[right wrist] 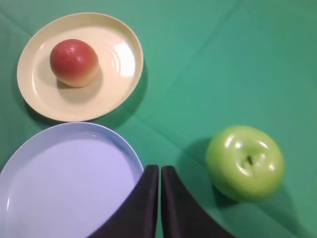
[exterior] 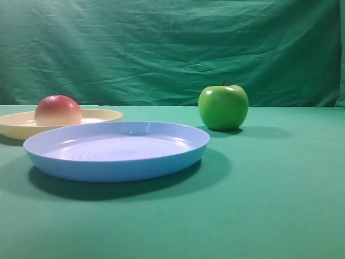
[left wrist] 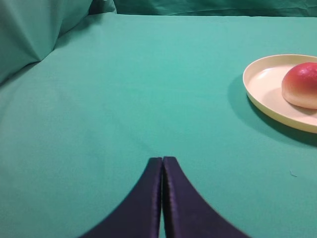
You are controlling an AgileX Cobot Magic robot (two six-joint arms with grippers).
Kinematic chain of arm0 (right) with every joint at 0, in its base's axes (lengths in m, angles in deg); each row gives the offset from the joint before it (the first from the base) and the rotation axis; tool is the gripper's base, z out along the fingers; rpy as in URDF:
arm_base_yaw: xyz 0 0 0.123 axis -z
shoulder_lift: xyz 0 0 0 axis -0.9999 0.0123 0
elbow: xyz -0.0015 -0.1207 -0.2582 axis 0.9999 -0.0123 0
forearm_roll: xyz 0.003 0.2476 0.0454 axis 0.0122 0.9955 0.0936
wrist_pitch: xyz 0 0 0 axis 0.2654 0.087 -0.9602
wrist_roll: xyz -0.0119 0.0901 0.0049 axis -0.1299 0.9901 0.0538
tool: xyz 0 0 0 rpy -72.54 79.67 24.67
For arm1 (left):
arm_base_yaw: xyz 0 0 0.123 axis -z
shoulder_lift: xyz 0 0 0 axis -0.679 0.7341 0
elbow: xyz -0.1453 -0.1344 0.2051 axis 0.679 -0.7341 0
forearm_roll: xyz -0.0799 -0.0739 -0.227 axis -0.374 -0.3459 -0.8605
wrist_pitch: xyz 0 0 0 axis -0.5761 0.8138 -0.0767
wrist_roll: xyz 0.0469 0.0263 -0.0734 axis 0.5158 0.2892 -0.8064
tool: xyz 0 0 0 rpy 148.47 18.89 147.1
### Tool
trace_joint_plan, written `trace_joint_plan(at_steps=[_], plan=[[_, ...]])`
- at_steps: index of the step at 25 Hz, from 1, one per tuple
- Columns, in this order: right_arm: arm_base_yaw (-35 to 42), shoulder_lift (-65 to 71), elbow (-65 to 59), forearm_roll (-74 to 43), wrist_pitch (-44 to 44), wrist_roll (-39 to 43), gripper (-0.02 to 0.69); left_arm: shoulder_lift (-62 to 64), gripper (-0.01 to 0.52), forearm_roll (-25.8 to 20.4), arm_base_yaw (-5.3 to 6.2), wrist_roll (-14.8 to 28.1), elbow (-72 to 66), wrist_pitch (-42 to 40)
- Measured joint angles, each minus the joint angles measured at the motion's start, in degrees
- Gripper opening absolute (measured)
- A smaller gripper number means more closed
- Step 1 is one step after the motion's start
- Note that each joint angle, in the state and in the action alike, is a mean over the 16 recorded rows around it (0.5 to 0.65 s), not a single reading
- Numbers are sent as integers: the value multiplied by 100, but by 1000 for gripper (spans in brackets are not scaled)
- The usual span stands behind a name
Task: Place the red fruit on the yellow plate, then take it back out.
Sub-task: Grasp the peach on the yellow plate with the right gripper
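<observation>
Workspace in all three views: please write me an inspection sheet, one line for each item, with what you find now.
Surface: green cloth table cover, smooth, with light creases.
Job's things: round red-to-peach fruit sits on the shallow pale yellow plastic plate, left of its centre in the right wrist view.
Clutter: empty light blue plastic plate beside the yellow plate; shiny green apple with a stem upright on the cloth, apart from both plates.
Grippers: left claw shut, holding nothing, over bare cloth; right claw shut, holding nothing, above the blue plate's edge.
Cables: nothing seen.
Surroundings: wrinkled green backdrop curtain.
</observation>
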Motion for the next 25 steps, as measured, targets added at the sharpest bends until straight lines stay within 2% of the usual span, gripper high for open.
trace_joint_plan(at_steps=[6, 9, 12, 21, 25], plan=[[-371, 1490, 1605, 331, -270, -420, 9, 0, 0, 0, 0, 0, 0, 0], [-495, 1955, 2115, 643, -245, -831, 55, 0, 0, 0, 0, 0, 0, 0], [-581, 2270, 2421, 1008, -121, -1289, 151, 0, 0, 0, 0, 0, 0, 0], [-708, 2774, 2612, 1882, 510, -2352, 509, 0, 0, 0, 0, 0, 0, 0], [-727, 2970, 2617, 1989, 740, -2455, 618, 0, 0, 0, 0, 0, 0, 0]])
